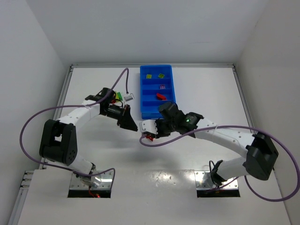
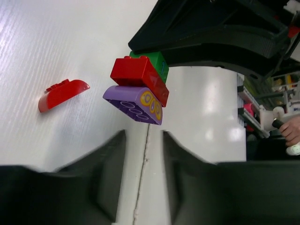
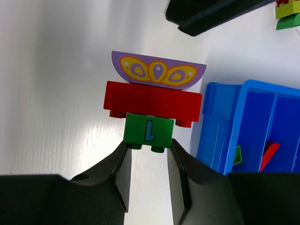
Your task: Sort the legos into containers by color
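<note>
Right tool (image 3: 147, 149) clamped on the green brick (image 3: 149, 131) under a red-and-purple lego stack (image 3: 154, 89), blue tray (image 3: 225, 122) beside it, left tool (image 2: 144, 140) partly open, empty, loose red brick (image 2: 63, 93) on tabletop (image 2: 70, 42)

From above, the brick stack (image 1: 150, 138) is almost wholly covered by the right gripper (image 1: 149, 132), and the blue tray (image 1: 152, 105)'s near corner is hidden by that wrist. At the right wrist, the tray and a corner brick cluster (image 3: 287, 16) are cut off by the frame edge. At the left wrist, the green brick (image 2: 160, 65) is largely masked.
</note>
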### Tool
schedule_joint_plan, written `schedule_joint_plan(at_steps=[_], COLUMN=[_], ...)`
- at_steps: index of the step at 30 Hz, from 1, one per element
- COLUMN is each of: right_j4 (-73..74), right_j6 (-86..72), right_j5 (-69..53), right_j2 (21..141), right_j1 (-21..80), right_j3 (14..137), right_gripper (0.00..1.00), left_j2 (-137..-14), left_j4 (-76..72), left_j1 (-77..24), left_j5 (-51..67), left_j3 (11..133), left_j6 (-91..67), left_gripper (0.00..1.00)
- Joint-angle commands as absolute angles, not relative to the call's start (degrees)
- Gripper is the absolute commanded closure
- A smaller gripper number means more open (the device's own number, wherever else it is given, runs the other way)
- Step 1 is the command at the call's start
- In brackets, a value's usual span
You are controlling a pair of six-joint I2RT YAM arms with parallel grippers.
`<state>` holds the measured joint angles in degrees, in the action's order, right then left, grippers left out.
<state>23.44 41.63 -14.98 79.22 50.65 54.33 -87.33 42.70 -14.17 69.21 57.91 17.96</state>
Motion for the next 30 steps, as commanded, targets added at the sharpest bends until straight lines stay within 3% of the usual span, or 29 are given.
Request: schedule_joint_plan(at_steps=[1, 7, 10, 25, 28, 30], right_j4=[22.1, 20.4, 19.9, 20.4, 19.9, 19.3], right_j6=[39.4, 38.2, 37.7, 35.4, 35.4, 35.4], right_j5=[-14.8, -15.4, -16.6, -20.4, -20.4, -19.8], right_j2=[77.1, 77.6, 78.1, 79.7, 80.8, 81.4], right_j1=[50.4, 50.4, 51.0, 52.6, 53.2, 53.7], right_j3=[54.3, 55.5, 57.2, 63.5, 63.5, 63.5], right_gripper=[1.00, 1.00, 1.00, 1.00, 1.00, 1.00], left_j2=[-87.0, -87.0, -87.0, -88.6, -89.1, -89.1], left_j4=[42.3, 42.3, 42.3, 41.2, 41.2, 41.2], left_j1=[-13.9, -13.9, -13.9, -13.9, -13.9, -13.9], left_j5=[72.3, 74.7, 74.7, 77.5, 79.3, 80.2], left_j3=[59.2, 59.2, 59.2, 59.7, 60.2, 60.2], left_j6=[19.4, 18.8, 18.8, 18.2, 18.2, 18.2], left_gripper=[0.52, 0.18, 0.14, 0.12, 0.20, 0.37])
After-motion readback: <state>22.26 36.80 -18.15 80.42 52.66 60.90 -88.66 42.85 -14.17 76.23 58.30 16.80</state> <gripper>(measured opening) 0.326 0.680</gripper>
